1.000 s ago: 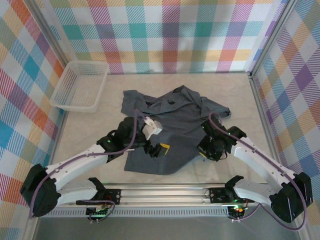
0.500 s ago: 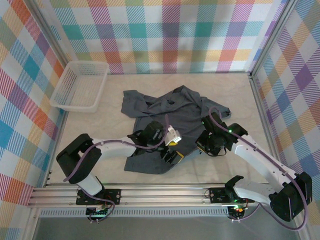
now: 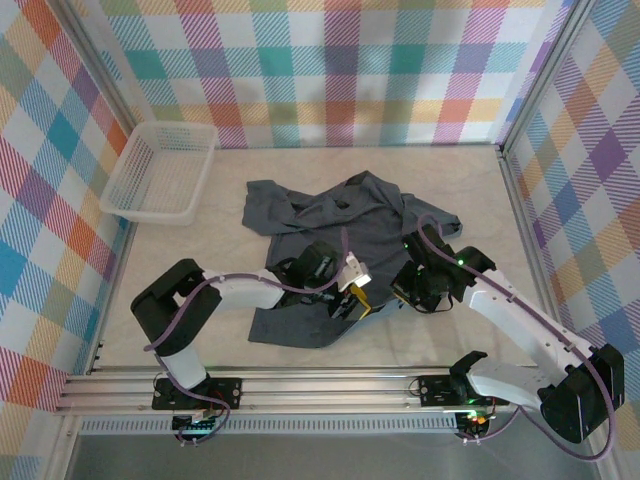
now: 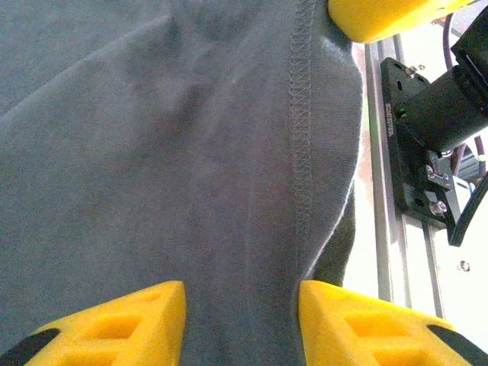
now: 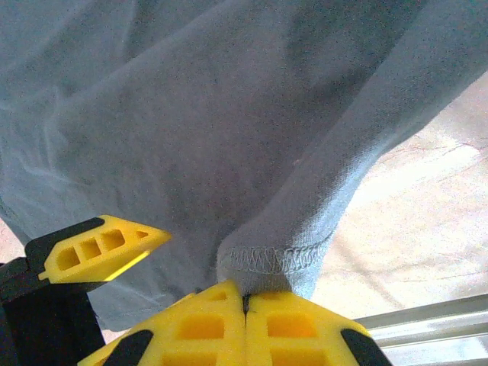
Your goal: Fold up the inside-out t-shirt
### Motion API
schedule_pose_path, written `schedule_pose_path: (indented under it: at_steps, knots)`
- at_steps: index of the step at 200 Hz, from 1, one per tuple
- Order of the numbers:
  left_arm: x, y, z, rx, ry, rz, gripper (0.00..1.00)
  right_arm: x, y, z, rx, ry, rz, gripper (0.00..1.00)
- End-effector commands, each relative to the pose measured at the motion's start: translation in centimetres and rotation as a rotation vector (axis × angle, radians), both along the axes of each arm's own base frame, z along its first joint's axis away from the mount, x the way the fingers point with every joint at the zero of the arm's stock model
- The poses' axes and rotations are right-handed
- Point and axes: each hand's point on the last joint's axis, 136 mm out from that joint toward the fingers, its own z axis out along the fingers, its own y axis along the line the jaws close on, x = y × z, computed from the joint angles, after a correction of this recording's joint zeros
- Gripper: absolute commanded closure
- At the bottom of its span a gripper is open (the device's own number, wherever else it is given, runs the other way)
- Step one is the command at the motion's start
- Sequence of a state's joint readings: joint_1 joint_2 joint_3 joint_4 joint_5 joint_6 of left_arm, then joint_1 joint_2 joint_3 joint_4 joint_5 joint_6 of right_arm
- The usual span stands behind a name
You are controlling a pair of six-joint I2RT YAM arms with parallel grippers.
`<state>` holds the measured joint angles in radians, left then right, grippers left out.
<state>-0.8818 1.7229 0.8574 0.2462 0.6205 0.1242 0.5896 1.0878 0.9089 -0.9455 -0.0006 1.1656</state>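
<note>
The limp slate blue-grey cotton t-shirt (image 3: 340, 225) should handle best by its hem: the right gripper (image 5: 244, 296) clenches it bottom-centre, while the left gripper (image 4: 240, 297) gapes over the cloth nearby.

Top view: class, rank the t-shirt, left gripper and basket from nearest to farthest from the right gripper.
1. The t-shirt, its hem pinched in the right gripper itself.
2. The left gripper, just to its left, over the t-shirt.
3. The basket, in the far-left corner.
</note>
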Motion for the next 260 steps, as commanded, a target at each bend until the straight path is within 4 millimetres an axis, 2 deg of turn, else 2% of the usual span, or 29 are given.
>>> schedule_pose_path:
  at_steps: [1, 32, 65, 87, 116, 140, 158, 170, 183, 192, 202, 208, 221, 234, 243, 260]
  knots:
    - [-0.4, -1.2, 0.9, -0.035, -0.010, -0.038, 0.57, -0.4, -0.2, -0.2, -0.001, 0.010, 0.007, 1.00]
    - [-1.4, -1.9, 0.3, -0.008, -0.003, -0.078, 0.51, -0.4, -0.3, -0.1, -0.004, 0.010, -0.004, 1.00]
    - [-2.8, -2.3, -0.2, 0.028, -0.013, -0.136, 0.46, -0.9, -1.3, -0.2, -0.038, 0.010, -0.031, 1.00]
    - [-2.6, -1.9, -0.9, 0.076, -0.016, -0.126, 0.46, -1.1, -1.8, 0.0, -0.041, 0.001, -0.047, 1.00]
    - [-1.8, -1.6, -1.8, 0.114, -0.027, -0.082, 0.54, -1.0, -1.6, 0.2, -0.031, -0.004, -0.042, 1.00]
    - [-1.8, -2.0, -1.2, 0.092, -0.024, -0.085, 0.55, -1.0, -1.6, 0.2, -0.031, -0.005, -0.030, 1.00]
    - [-1.9, -2.2, 0.0, 0.049, -0.032, -0.085, 0.48, -1.1, -1.8, 0.0, -0.044, -0.001, -0.030, 1.00]
    - [-1.9, -2.2, 0.9, 0.024, -0.036, -0.081, 0.47, -1.2, -2.0, -0.2, -0.054, 0.001, -0.026, 1.00]
    - [-2.1, -2.2, 1.5, 0.009, -0.032, -0.084, 0.51, -1.5, -2.4, -0.7, -0.072, 0.011, -0.026, 1.00]
    - [-2.2, -2.3, 1.7, 0.003, -0.026, -0.087, 0.59, -1.7, -2.5, -1.1, -0.079, 0.017, -0.021, 0.95]
    - [-2.3, -2.4, 1.8, 0.000, -0.018, -0.097, 0.88, -1.9, -2.7, -1.7, -0.090, 0.026, -0.014, 0.84]
    - [-2.4, -2.4, 1.8, 0.003, -0.015, -0.100, 1.00, -2.1, -2.9, -2.1, -0.099, 0.032, -0.011, 0.80]
    - [-2.3, -2.5, 1.8, 0.006, -0.010, -0.098, 1.00, -2.6, -3.4, -2.8, -0.125, 0.049, -0.006, 0.77]
    - [-2.2, -2.5, 1.8, 0.005, -0.010, -0.092, 1.00, -2.9, -4.0, -3.5, -0.153, 0.059, 0.002, 0.81]
    - [-2.2, -2.6, 1.9, 0.003, -0.010, -0.092, 0.93, -3.1, -4.1, -3.8, -0.161, 0.062, 0.014, 0.83]
    - [-2.3, -2.6, 1.9, 0.001, -0.008, -0.097, 0.90, -3.1, -3.6, -4.3, -0.138, 0.064, 0.040, 0.85]
